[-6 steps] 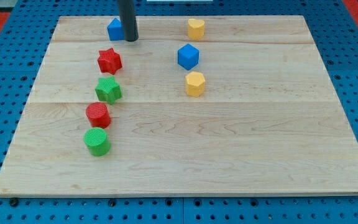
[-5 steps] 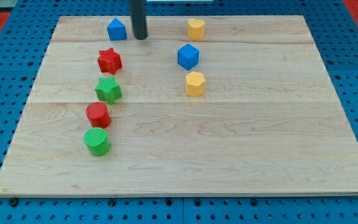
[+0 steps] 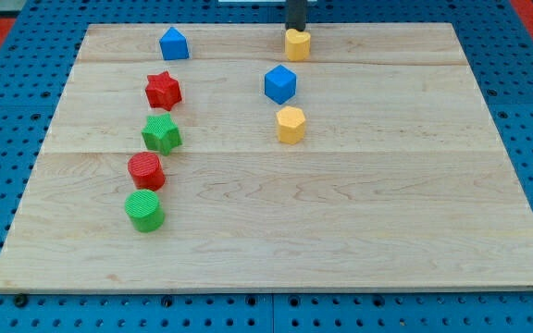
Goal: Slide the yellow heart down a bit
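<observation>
1. The dark rod comes down from the view's top edge, and my tip [image 3: 296, 30] sits right at the upper side of the small yellow heart block [image 3: 296, 43] — touching it or just shy of it, I cannot tell which.
2. There is no hand or claw on this arm, only the plain rod, so nothing is being held.
3. The yellow heart block stands near the top edge of the pale wooden board [image 3: 387, 213], a little right of centre.
4. Below it is the blue cube [image 3: 280, 84], and just below that the yellow hexagonal block [image 3: 291, 124] — the three are apart, in a loose column.
5. Over on the view's left, the blue house-shaped block [image 3: 174, 43] sits near the top.
6. Under it runs a line: red star block [image 3: 163, 90], green star block [image 3: 161, 134], red cylinder [image 3: 145, 171], green cylinder [image 3: 143, 210].
7. The red and green cylinders look nearly touching.
</observation>
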Controlling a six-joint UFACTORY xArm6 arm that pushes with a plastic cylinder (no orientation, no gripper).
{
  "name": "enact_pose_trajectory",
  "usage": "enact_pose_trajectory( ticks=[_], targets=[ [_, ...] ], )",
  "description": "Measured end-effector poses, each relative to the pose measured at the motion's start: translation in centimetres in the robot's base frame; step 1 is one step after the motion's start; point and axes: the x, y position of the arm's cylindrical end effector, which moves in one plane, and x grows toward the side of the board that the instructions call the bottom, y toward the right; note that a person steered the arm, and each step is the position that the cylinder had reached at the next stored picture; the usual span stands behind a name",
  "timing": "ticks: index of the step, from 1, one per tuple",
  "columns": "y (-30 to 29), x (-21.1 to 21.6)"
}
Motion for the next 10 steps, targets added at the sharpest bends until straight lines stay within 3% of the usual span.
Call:
enact_pose_trajectory(
  ticks=[3, 5, 10],
  targets=[
    [-2.3, 2.4],
    [1.7, -0.4],
    [3.1, 2.8]
  ],
)
